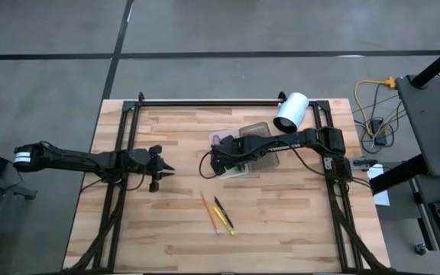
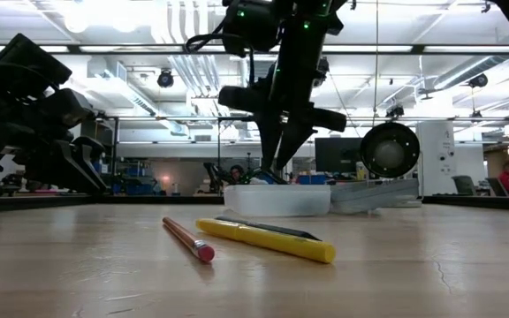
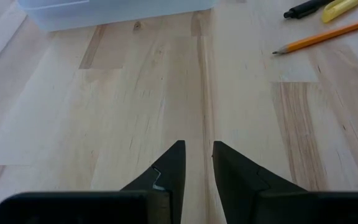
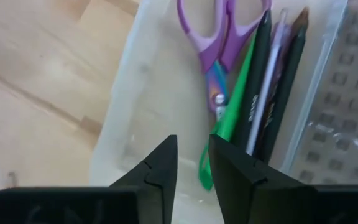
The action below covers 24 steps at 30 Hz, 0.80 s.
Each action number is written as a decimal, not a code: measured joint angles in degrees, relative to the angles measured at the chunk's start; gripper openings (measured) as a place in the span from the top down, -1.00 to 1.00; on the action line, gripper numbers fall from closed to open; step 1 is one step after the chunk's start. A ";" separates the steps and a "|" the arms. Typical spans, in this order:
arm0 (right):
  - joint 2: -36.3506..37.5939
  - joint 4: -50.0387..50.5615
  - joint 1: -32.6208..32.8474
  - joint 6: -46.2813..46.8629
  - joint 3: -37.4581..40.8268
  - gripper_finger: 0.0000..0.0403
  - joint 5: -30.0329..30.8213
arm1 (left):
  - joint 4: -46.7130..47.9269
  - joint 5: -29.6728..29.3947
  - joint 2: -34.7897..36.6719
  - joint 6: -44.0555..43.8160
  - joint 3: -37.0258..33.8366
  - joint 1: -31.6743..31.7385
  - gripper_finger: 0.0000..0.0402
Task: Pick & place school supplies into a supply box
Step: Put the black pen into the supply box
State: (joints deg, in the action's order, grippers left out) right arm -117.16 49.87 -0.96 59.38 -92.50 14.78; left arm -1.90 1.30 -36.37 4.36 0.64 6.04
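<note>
Right wrist view alone reveals scissors [image 4: 219, 43] and pens inside the supply box [image 4: 129, 106]; right gripper [image 4: 191, 158] empty, slightly parted.

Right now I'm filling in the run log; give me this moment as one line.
right gripper: over supply box, empty | in box: scissors, green pen | on table: orange pencil, yellow pen | left gripper: idle, apart

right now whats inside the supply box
In the supply box lie purple-handled scissors, a green pen, and dark pens. The right gripper hangs over the tray, covering part of its floor.
</note>
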 joint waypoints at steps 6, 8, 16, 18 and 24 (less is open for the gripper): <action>0.00 -1.46 2.29 3.23 0.00 0.58 -0.35 | 0.00 0.02 0.00 0.00 0.00 0.01 0.67; 0.00 -1.93 3.18 3.47 -0.01 0.60 -0.36 | 0.00 0.01 0.01 0.00 0.00 0.01 0.67; 0.00 -5.23 6.93 5.72 0.01 0.66 -2.00 | 0.00 0.00 0.00 0.00 0.00 0.00 0.67; 0.00 -6.56 7.90 5.77 0.01 0.66 -2.02 | 0.00 0.01 -0.01 0.00 0.00 0.01 0.67; -0.04 -9.74 10.44 4.78 0.01 0.61 -5.92 | 0.00 0.01 -0.01 0.00 0.00 0.01 0.67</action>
State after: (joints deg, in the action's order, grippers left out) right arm -117.21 40.13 9.48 64.16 -92.49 8.86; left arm -1.90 1.31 -36.38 4.36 0.64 6.04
